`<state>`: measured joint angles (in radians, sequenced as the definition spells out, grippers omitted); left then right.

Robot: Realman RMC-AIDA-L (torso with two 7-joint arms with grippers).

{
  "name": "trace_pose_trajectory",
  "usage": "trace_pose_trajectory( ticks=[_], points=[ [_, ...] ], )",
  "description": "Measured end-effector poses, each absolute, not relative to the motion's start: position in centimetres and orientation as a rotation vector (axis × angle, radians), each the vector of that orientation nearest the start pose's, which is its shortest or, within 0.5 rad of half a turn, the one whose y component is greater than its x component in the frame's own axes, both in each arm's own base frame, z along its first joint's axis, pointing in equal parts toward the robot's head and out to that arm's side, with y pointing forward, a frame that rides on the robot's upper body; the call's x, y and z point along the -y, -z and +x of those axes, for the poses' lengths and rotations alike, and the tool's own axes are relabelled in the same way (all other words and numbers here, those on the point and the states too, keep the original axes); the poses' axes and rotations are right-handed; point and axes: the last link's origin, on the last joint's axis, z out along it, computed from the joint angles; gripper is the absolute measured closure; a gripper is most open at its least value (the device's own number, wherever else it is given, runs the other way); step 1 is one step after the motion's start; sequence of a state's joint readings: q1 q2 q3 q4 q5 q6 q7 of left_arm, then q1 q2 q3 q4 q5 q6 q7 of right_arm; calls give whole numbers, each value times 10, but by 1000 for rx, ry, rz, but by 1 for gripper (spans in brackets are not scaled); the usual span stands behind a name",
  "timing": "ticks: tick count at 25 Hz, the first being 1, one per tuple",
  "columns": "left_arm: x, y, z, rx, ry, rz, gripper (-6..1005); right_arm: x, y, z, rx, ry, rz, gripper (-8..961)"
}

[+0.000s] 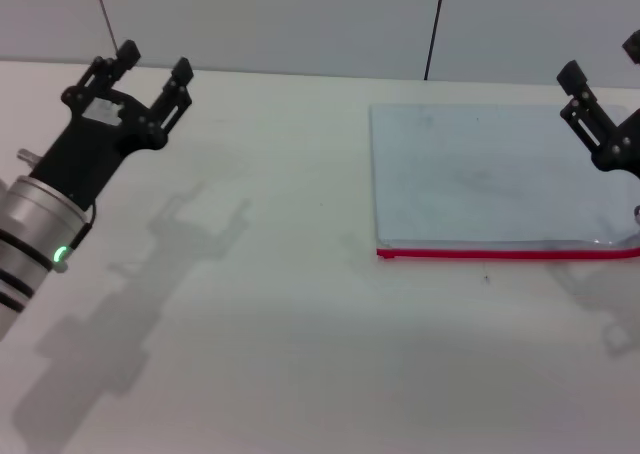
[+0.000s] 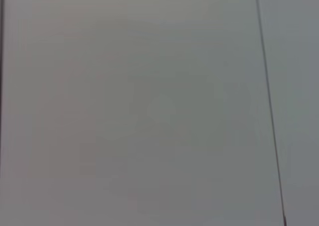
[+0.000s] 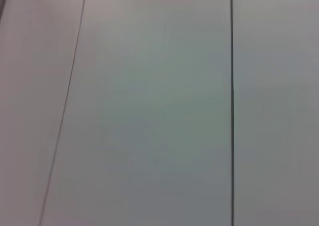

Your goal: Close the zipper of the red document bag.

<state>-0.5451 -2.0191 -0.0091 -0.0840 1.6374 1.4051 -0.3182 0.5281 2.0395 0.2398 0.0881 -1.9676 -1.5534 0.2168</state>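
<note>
Red document bag (image 1: 495, 179) is lying flat on the white tabletop (image 1: 300, 324) in the head view, well over to my right, with the zipper (image 1: 505, 254) running as a bright red strip along its near long edge. I am holding the left end effector (image 1: 152, 66) in the air far off to my left, its fingers spread and gripping nothing. The right end effector (image 1: 585, 89) is hanging over the bag's far right corner, partly cut off by the frame edge, but it is open. I am not making out the slider along the strip from here.

Left wrist view is showing only a blank pale surface and a thin dark line; nothing of the bag is appearing there.

Right wrist view is likewise giving me pale panels and dark seams, no bag.

To do this well, I am planning to find the slider first, pin the bag flat with one end effector near the zipper's end, then draw the slider straight along the strip with the other, keeping the pull level so the pouch is not buckling or sliding.
</note>
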Motion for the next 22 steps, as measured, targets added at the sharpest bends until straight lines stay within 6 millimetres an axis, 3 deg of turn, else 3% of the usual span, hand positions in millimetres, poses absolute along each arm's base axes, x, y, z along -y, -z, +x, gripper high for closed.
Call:
trace_pose_trajectory(
  ticks=[4,10,16,22],
  points=[
    [-339,-13,-296,337,949,-1738,319,-326,5,267,-149,-992,-1755,193],
    [-331,-24,-295,295,1008,-1692,322,-325,2,273,-189,-991,-1722,187],
    [-332,-36,-301,342,1026,-1540,325,-324,1,274,-221,-1008,-1691,187],
    [-329,-36,-303,326,1011,-1556,328,-323,0,275,-228,-1008,-1682,187]
  ],
)
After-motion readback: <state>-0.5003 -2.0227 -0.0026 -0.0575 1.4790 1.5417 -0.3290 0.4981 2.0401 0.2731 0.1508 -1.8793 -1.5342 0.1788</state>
